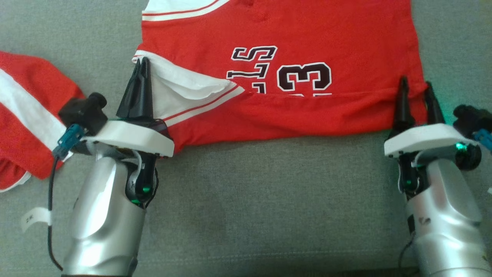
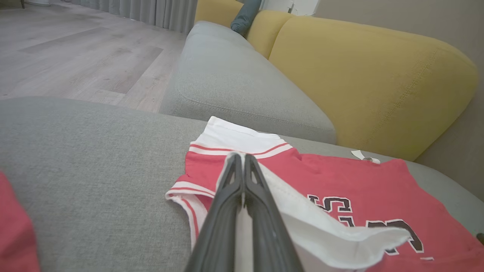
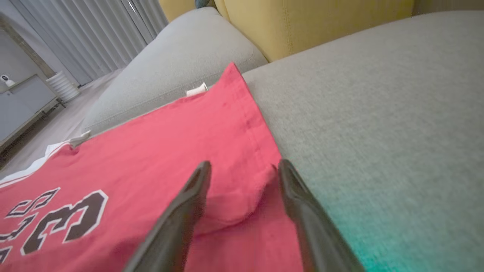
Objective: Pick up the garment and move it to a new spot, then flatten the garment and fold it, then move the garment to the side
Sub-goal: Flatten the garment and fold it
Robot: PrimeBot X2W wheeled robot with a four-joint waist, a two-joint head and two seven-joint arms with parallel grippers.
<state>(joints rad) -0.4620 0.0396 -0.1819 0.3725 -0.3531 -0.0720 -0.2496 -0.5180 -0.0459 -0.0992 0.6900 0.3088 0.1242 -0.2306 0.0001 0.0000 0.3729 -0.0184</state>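
jersey (image 1: 326, 38) (image 2: 340, 181) (image 3: 170, 143): one, of red knit cloth, lying spread and mostly flat on the grey sofa seat, with its near hem folded up over the body in a soft, rounded crease
trim: white bands edged with thin red stripes at the armholes; one armhole is turned back so that its plain white inside shows as a loose flap
print: dark block characters with white outlines, partly covered by the folded hem
label (image 2: 365, 156) (image 3: 196, 90): small white tab at the far edge of the jersey
left gripper (image 1: 141, 60) (image 2: 240, 155): two long dark tapered fingers pressed together, clamped on the white armhole trim; white cloth shows between them
right gripper (image 1: 416, 81) (image 3: 245, 163): two fingers spread apart, one on either side of the folded hem corner, holding nothing
second garment (image 1: 23, 115) (image 2: 15, 226): one, red with a broad white stripe, rumpled, lying apart from the jersey to the left of the left gripper
sofa seat (image 1: 269, 211) (image 2: 94, 151) (image 3: 378, 113): grey woven fabric with a fine weave; two seat cushions with rounded edges
backrest (image 2: 359, 83): mustard-yellow fabric, plump, with stitched seams
floor (image 2: 75, 56): pale wood planks
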